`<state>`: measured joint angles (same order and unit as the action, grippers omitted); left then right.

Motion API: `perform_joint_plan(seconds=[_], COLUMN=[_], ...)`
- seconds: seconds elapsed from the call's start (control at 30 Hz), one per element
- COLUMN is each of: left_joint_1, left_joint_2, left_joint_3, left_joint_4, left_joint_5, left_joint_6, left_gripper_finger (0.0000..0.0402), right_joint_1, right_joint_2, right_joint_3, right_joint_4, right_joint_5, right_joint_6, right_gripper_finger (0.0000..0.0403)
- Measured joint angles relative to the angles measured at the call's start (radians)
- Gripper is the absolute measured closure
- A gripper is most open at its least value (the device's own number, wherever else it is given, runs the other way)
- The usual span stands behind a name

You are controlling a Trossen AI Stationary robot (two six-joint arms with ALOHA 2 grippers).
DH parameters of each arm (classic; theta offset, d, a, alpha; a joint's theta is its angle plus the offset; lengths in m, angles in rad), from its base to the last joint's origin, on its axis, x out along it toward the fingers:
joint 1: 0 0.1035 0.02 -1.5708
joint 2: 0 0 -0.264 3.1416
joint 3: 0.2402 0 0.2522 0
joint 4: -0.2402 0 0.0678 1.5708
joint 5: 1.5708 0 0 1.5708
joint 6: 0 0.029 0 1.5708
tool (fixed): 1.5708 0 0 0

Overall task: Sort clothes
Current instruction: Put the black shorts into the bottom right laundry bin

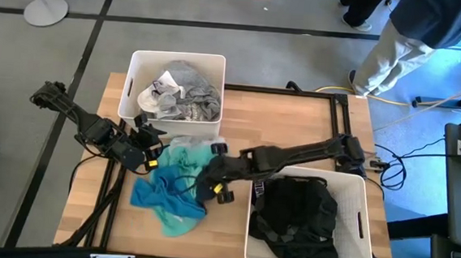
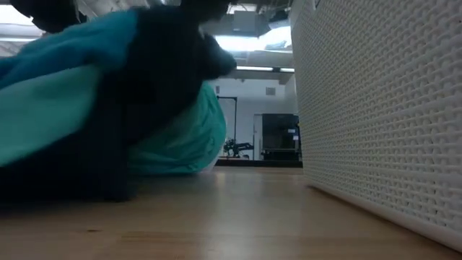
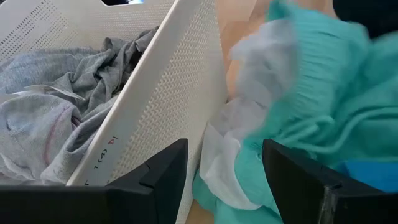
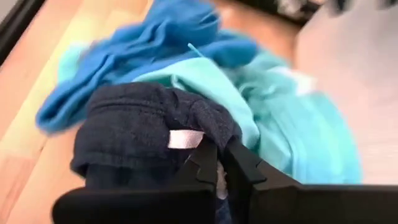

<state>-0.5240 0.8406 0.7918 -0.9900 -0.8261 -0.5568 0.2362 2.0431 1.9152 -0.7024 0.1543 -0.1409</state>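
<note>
Between 2 part-filled bins, teal and mint garments remain; right gripper pinches a dark garment, left gripper spread.

"Where did your overhead camera sit?"

"Straight above your counter, looking down on both bins. Your low one sat at counter level, close against the teal pile."

"And your wrist cameras?"

"Each looked past its own tool, close up; both shared that teal pile with the overhead."
</note>
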Motion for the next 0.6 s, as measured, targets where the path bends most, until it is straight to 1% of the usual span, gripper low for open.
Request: perform_joint_plan(seconds=[0.37, 0.6], left_joint_1=[0.0, 0.0], left_joint_2=[0.0, 0.0], left_joint_3=[0.0, 0.0], left_joint_4=[0.0, 0.002], left_joint_5=[0.0, 0.0], left_joint_6=[0.0, 0.0], left_gripper_finger=[0.0205, 0.0205], right_joint_1=[-0.009, -0.008], right_joint_2=[-0.144, -0.228], right_joint_3=[0.002, 0.002], right_joint_4=[0.069, 0.072], right_joint_5=[0.154, 0.265], right_joint_6=[-0.037, -0.052], right_gripper_finger=[0.039, 0.0386])
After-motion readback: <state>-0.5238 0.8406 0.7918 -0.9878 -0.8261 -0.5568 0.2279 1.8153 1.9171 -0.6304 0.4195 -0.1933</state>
